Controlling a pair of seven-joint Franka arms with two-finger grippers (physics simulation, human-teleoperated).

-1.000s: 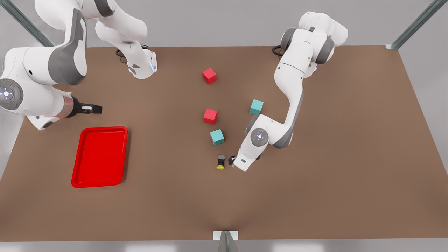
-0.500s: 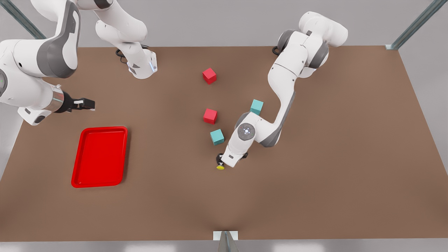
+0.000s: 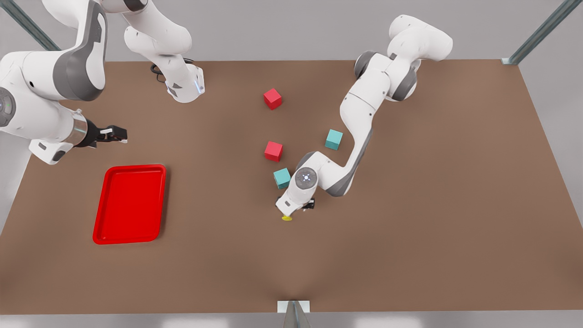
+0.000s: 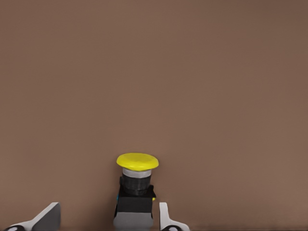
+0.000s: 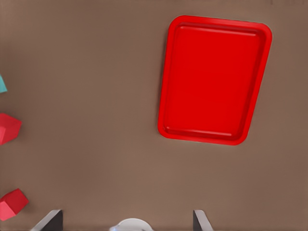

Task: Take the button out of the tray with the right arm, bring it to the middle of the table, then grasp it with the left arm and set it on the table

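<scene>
In the front view, the small push-button with a dark boxy body and a round yellow cap point(image 3: 287, 217) lies on its side near the middle of the plain matte brown tabletop point(image 3: 432, 205). The white wrist of the left arm covers most of its body, so that mostly the yellow cap sticks out. The left wrist view gives what this view hides: the button point(image 4: 136, 192) lies between the two light fingers point(image 4: 166, 219) of the left gripper point(image 4: 107, 219), with the cap pointing away from the camera. The fingers are spread; one is just beside the body, the other stands well apart from it. Whether the near finger touches the body, I cannot tell.

The right gripper point(image 3: 114, 135) hangs above the tabletop at the front view's left, beyond the flat bright red rectangular tray with a low rim point(image 3: 101, 228). In the right wrist view its two finger tips point(image 5: 50, 220) stand wide apart with nothing between them, and the red tray point(image 5: 168, 86) lies below with nothing in it.

On the tabletop there are also two red cubes point(image 3: 272, 98) point(image 3: 273, 151) and two teal cubes point(image 3: 334, 139) point(image 3: 281, 177); the nearer teal cube is close to the left arm's wrist. Around the tabletop there are a grey floor and grey metal struts point(image 3: 542, 31) in the corners.
</scene>
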